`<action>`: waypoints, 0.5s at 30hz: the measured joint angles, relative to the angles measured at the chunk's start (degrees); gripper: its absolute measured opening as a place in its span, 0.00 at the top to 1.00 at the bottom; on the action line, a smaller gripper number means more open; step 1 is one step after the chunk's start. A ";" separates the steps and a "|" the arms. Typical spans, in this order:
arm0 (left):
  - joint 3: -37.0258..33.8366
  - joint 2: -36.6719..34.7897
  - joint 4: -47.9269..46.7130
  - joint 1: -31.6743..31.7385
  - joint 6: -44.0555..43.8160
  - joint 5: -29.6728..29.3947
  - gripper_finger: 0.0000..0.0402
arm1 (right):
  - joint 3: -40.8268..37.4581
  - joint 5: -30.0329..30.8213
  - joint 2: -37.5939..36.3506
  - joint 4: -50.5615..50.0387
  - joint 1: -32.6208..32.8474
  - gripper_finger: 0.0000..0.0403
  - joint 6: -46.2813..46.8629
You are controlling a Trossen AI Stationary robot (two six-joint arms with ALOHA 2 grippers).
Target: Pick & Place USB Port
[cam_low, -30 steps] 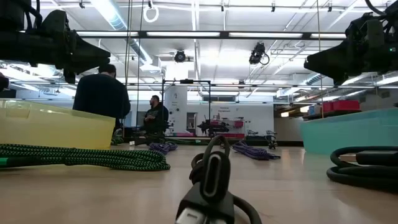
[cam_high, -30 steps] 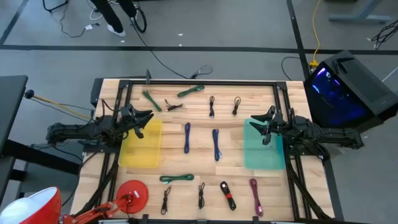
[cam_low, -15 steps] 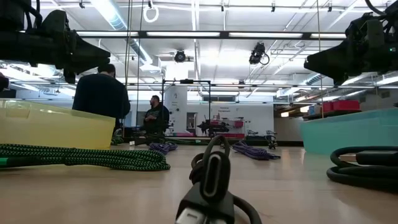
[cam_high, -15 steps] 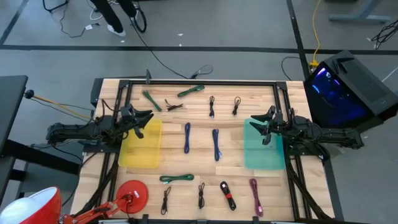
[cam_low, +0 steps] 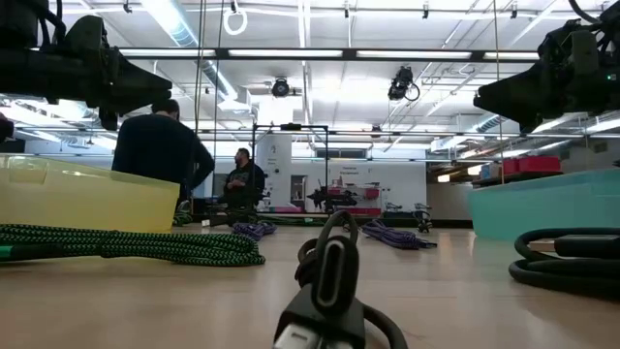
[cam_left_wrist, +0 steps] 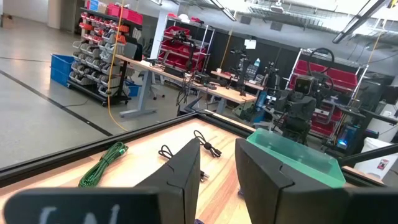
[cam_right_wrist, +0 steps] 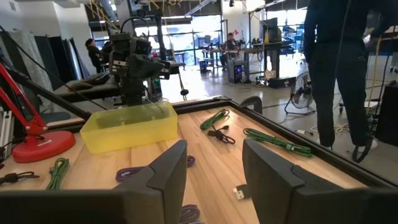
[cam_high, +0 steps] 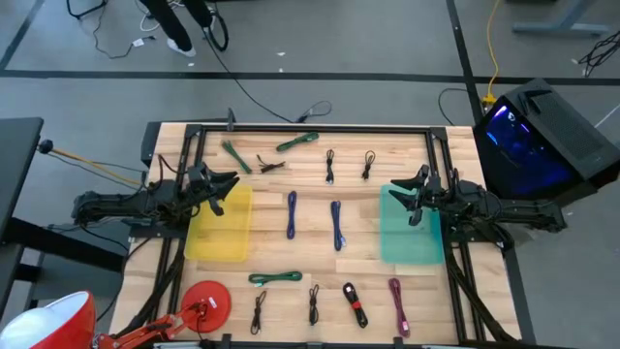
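Several coiled USB cables lie flat on the wooden table: two blue ones in the middle, black ones and green ones toward the far edge, and a green, black, black-and-red and pink one near the front. My left gripper hovers open above the yellow bin. My right gripper hovers open above the teal bin. Neither holds anything.
A red round-based stand sits at the near left corner. A black frame borders the table. In the low view a black cable's plug lies close in front and a green braided cable lies left. People stand in the room beyond.
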 joint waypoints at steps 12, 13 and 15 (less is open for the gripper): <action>0.57 -0.06 6.05 0.84 0.09 -10.85 0.74 | -0.02 5.61 0.00 4.81 0.00 0.60 -1.03; 1.59 0.05 5.49 1.53 0.93 -11.64 0.74 | -0.02 6.43 0.00 6.36 -0.02 0.60 -1.34; 4.58 0.38 2.17 3.38 3.18 -12.33 0.74 | -0.02 7.58 0.00 9.94 -0.02 0.60 -1.31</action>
